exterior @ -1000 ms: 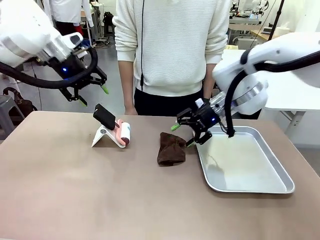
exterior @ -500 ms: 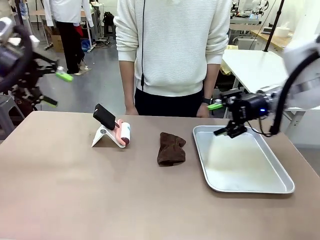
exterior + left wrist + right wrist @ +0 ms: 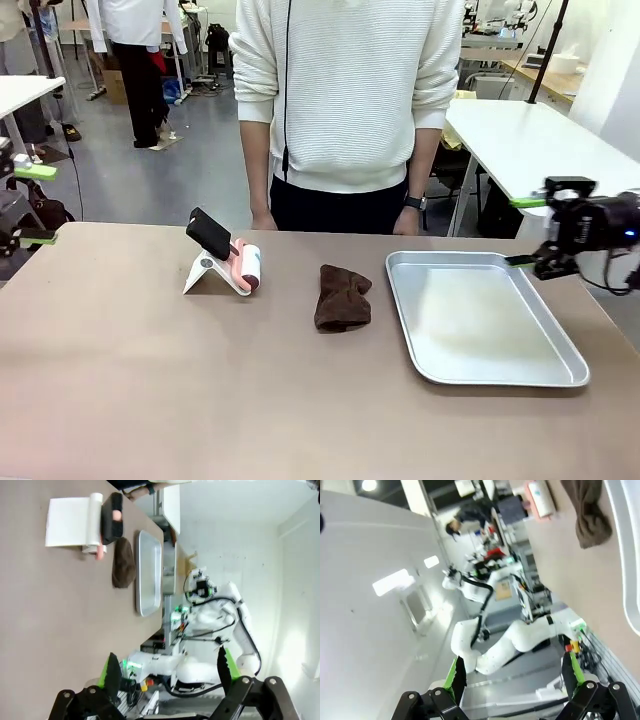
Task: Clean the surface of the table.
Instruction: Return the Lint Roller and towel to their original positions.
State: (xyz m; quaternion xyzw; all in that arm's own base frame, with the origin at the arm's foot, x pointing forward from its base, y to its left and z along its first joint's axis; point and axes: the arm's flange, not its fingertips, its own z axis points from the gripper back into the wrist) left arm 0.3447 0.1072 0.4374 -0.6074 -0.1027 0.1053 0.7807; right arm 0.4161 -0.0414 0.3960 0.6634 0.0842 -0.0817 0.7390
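Both tools [image 3: 22, 205] [image 3: 528, 231] wide open, empty

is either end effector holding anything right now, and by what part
Nothing is held. The left end effector and the right end effector are both open and empty, off at the sides of the table.

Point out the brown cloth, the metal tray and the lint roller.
brown cloth [image 3: 342, 297], front view, middle of the crumpled fabric.
metal tray [image 3: 500, 381], front view, near rim.
lint roller [image 3: 249, 268], front view, white roll beside the pink handle.
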